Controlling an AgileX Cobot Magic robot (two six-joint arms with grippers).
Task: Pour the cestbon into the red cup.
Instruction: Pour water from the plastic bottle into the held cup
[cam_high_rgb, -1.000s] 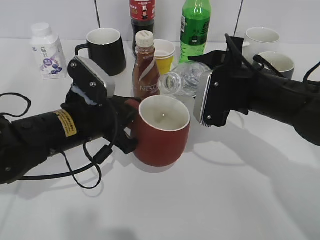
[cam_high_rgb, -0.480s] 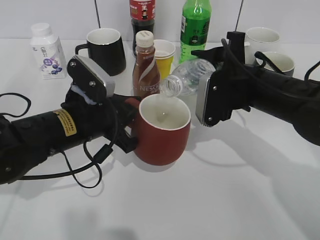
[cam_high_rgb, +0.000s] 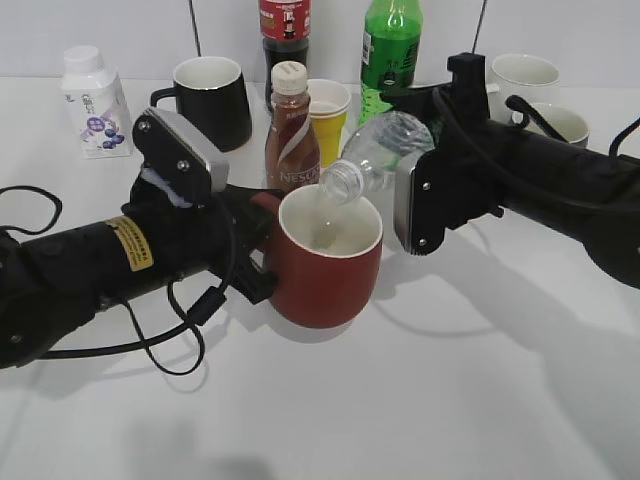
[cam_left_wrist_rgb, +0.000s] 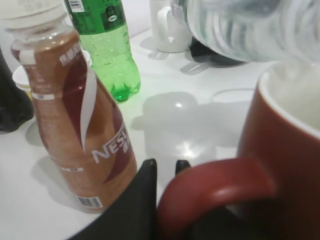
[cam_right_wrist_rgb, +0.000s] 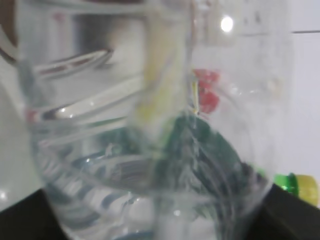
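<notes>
White table (cam_high_rgb: 480, 400) carries everything. Left arm lies across the near left, right arm comes in from the far right.

Squat dark red ceramic mug with whitish inside (cam_high_rgb: 328, 262) stands near centre of the table, loop handle turned left toward the left gripper (cam_high_rgb: 258, 250). In the left wrist view the red handle (cam_left_wrist_rgb: 215, 187) sits right against a dark fingertip (cam_left_wrist_rgb: 145, 192), one finger to the handle's left and another showing just behind it; the fingers look closed narrowly on the handle, though the contact itself is partly hidden by the handle.

Small clear ribbed plastic bottle with no cap (cam_high_rgb: 385, 150) is held above and just to the right of the mug, tilted with its open mouth lowest, over the far rim. It sits in the right gripper (cam_high_rgb: 425, 150), whose black body wraps its base end; the fingers are clamped on the bottle. The right wrist view is filled by the bottle wall (cam_right_wrist_rgb: 150, 130), with a dark green label patch blurred through it.

Behind the mug: brown Nescafé drink bottle with cream cap (cam_high_rgb: 291, 130), touching nothing. Further back, tall bright green soda bottle (cam_high_rgb: 390, 50), black mug (cam_high_rgb: 212, 100), yellow paper cup (cam_high_rgb: 328, 108), small white bottle (cam_high_rgb: 95, 100) at far left, two pale mugs (cam_high_rgb: 525, 75) at far right.
</notes>
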